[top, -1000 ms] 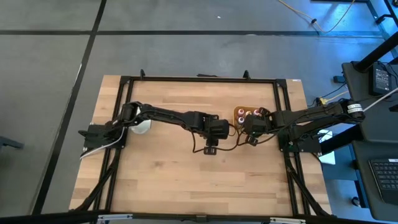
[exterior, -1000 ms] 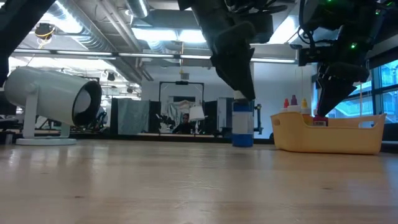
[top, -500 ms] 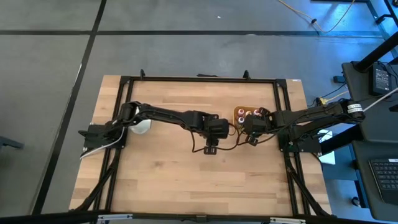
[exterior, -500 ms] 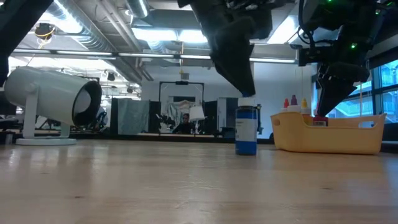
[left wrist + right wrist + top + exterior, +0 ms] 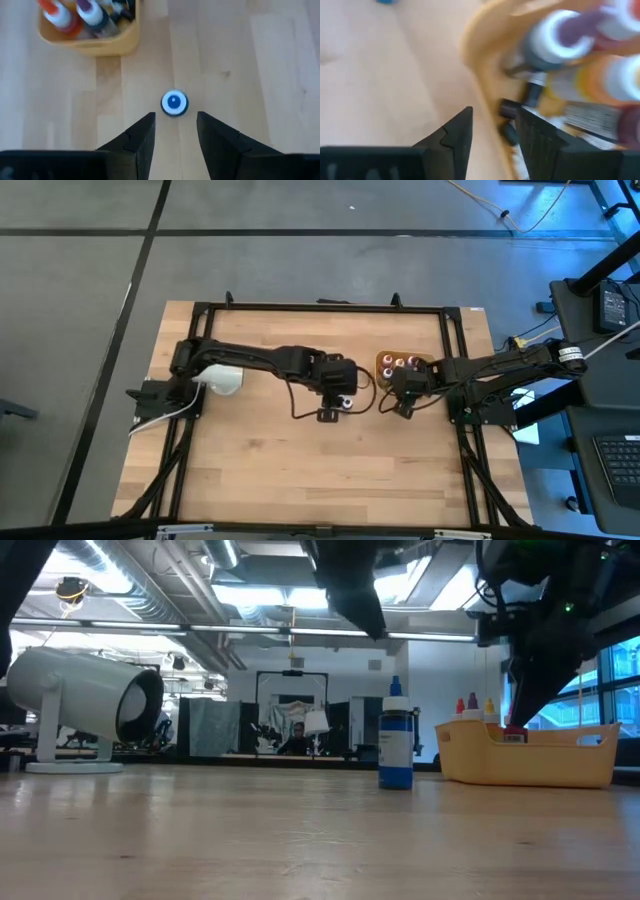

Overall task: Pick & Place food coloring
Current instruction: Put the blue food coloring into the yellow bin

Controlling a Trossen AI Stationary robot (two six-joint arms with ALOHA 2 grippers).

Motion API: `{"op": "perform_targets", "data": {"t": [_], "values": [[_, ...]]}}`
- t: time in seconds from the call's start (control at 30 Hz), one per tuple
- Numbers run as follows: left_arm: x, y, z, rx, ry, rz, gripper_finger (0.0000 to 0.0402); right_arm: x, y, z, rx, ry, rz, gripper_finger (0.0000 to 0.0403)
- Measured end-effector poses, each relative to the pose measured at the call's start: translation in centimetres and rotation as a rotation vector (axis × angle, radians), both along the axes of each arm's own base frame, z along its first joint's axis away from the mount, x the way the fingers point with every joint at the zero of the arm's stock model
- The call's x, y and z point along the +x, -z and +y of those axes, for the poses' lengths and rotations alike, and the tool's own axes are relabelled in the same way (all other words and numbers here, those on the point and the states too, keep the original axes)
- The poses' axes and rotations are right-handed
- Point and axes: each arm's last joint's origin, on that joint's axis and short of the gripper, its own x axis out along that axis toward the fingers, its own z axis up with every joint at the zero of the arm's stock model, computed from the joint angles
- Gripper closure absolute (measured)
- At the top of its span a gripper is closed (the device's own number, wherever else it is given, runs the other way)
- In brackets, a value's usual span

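Note:
A blue food coloring bottle (image 5: 396, 745) with a pale pointed cap stands upright on its base on the table, left of the tan tray (image 5: 530, 755). In the left wrist view the bottle (image 5: 174, 102) shows from above. My left gripper (image 5: 175, 132) hangs open above it, clear of the cap, and shows high in the low view (image 5: 350, 585). Several more bottles (image 5: 75, 15) stand in the tray (image 5: 85, 42). My right gripper (image 5: 492, 135) is open over the tray's wall (image 5: 480, 55), with one finger on either side of it.
A white cylinder-shaped lamp (image 5: 90, 700) stands on the table's left part (image 5: 225, 380). A black frame (image 5: 320, 308) runs round the table. Bare wood lies on the near side of the bottle and the tray. A person shows far back in the room.
My left gripper set the blue bottle down on the table, let go of its cap, then rose. The bottle stands alone. My right gripper stayed over the tray's wall.

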Motion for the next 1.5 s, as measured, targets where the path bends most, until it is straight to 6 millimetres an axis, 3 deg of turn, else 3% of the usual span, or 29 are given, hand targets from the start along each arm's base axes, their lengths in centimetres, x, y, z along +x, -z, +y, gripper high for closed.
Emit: {"op": "perform_targets", "data": {"t": [0.1,0.27,0.47,0.73,0.93,1.2,1.33,1.5], "values": [[-1.1,-0.8,-0.3,0.002,0.001,-0.044,0.0262,0.4,-0.1,0.2,0.062,-0.031,-0.037,0.0253],[-4.1,0.1,-0.8,-0.027,-0.027,-0.106,0.0265,0.9,-0.3,0.4,0.091,-0.105,-0.087,0.0253],[-8.0,0.7,-1.1,-0.047,-0.004,-0.425,0.0263,2.1,-2.0,0.5,0.052,-0.221,-0.175,0.0242],[-13.5,1.3,-1.6,-0.022,0.055,-0.773,0.0265,4.7,-5.1,0.8,-0.019,-0.359,-0.480,0.0130],[-16.5,0.9,-1.2,-0.059,-0.018,-0.823,0.0261,5.6,-6.7,1.0,-0.045,-0.403,-0.643,0.0084],[-17.2,1.1,-1.1,-0.070,-0.028,-0.808,0.0263,7.4,-10.0,0.9,-0.045,-0.480,-0.537,0.0097],[-17.2,1.2,-1.1,-0.069,-0.028,-0.800,0.0261,9.7,-9.5,1.1,-0.012,-0.530,-0.445,0.0110],[-17.3,1.4,-1.1,-0.067,-0.028,-0.781,0.0263,12.1,-7.3,1.3,0.007,-0.598,-0.200,0.0129]]}}
